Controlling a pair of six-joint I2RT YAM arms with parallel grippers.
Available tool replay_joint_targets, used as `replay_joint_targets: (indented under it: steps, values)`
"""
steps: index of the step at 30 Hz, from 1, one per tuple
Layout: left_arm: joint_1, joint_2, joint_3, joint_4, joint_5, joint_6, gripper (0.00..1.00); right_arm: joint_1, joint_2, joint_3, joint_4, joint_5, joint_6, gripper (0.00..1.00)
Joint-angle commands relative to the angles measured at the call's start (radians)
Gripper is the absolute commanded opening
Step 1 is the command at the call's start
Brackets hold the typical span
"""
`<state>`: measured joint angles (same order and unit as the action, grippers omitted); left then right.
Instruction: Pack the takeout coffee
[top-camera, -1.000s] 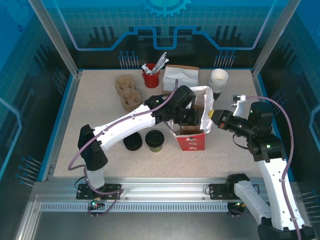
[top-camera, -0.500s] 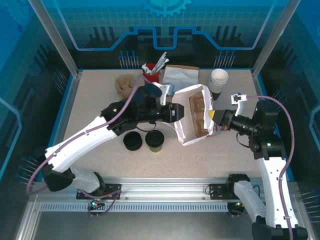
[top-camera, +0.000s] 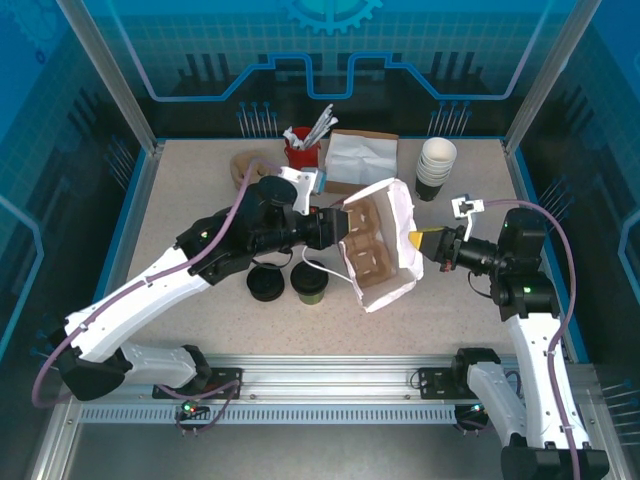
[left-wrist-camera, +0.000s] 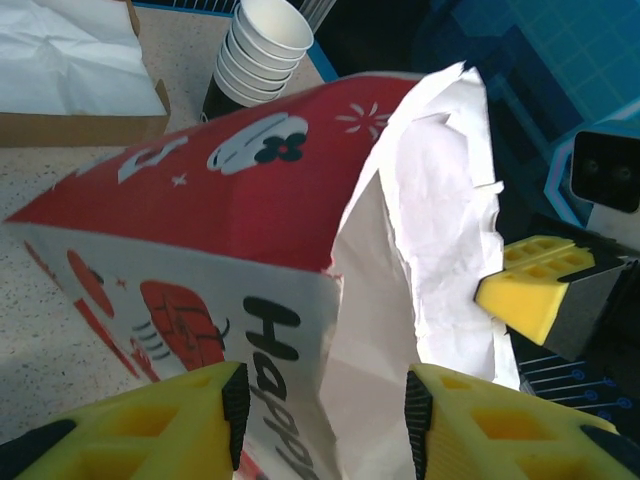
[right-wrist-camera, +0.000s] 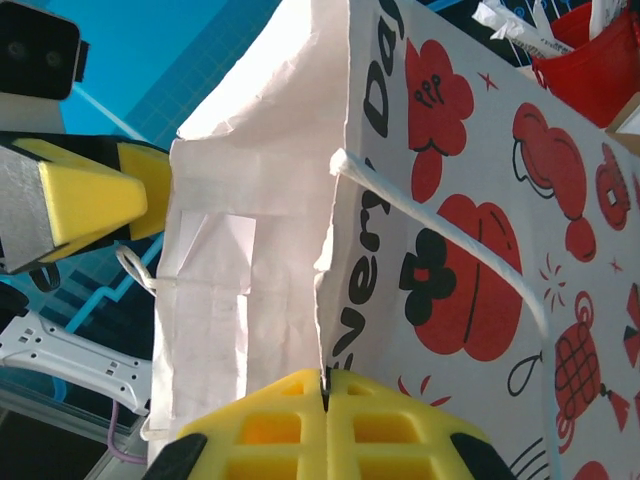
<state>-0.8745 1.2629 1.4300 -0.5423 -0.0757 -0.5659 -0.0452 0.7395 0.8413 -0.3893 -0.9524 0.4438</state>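
1. Takeout coffee (top-camera: 311, 282) upright on the table (top-camera: 165, 200), black lid on. Roughly midway between the left and right edges, nearer the near edge than the far one. Outside the paper bag (top-camera: 400, 210).
2. Left gripper (top-camera: 337, 226) raised above the table, just farther in than the cup and apart from it. Right gripper (top-camera: 416, 241) well off to the cup's right, with the bag between.
3. Bag tipped off upright between the two grippers, mouth turned toward the overhead camera, brown cup carrier (top-camera: 372, 245) lying inside. Bag's lower corner down just right of the cup.
4. Right gripper (right-wrist-camera: 325, 385) clamped on the bag's rim: yellow fingers (right-wrist-camera: 260, 430) meeting on the paper edge in the right wrist view.
5. Left gripper (left-wrist-camera: 322, 400) astride the bag's corner fold, yellow fingers (left-wrist-camera: 150, 420) standing apart with paper filling the gap. Cannot tell whether pressing on it.
6. Just beside the cup on its left: black stack of lids (top-camera: 265, 284). White handle loop (top-camera: 318, 268) of the bag hanging by the cup's far side; touching or not, cannot tell.
7. Along the far edge: red cup of stirrers (top-camera: 300, 155) near the middle, open box of white paper (top-camera: 360, 158) to its right, stack of white cups (top-camera: 437, 165) toward the far right corner, spare cup carriers (top-camera: 243, 163) toward the left, partly behind the left arm.
8. Between cup and bag mouth: the left gripper and the bag's left wall.
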Motion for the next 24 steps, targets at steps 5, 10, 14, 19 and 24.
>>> replay_joint_targets:
  steps: [5, 10, 14, 19, 24]
  values:
    - [0.014, 0.008, 0.011, 0.008, 0.005, 0.032, 0.51, -0.007, -0.004, 0.001, -0.009, 0.107, 0.128, 0.00]
    - [0.021, 0.021, 0.033, -0.008, 0.002, 0.038, 0.52, 0.009, 0.023, 0.032, -0.059, 0.171, 0.226, 0.00]
    - [0.038, 0.013, 0.049, -0.028, -0.003, 0.059, 0.55, 0.019, 0.048, 0.082, -0.080, 0.206, 0.304, 0.00]
    - [0.065, -0.024, 0.042, -0.083, -0.061, 0.103, 0.61, 0.046, 0.089, 0.080, -0.052, 0.228, 0.422, 0.00]
    - [0.097, -0.098, -0.042, -0.093, -0.132, 0.136, 0.68, 0.089, 0.143, 0.085, 0.004, 0.232, 0.492, 0.00]
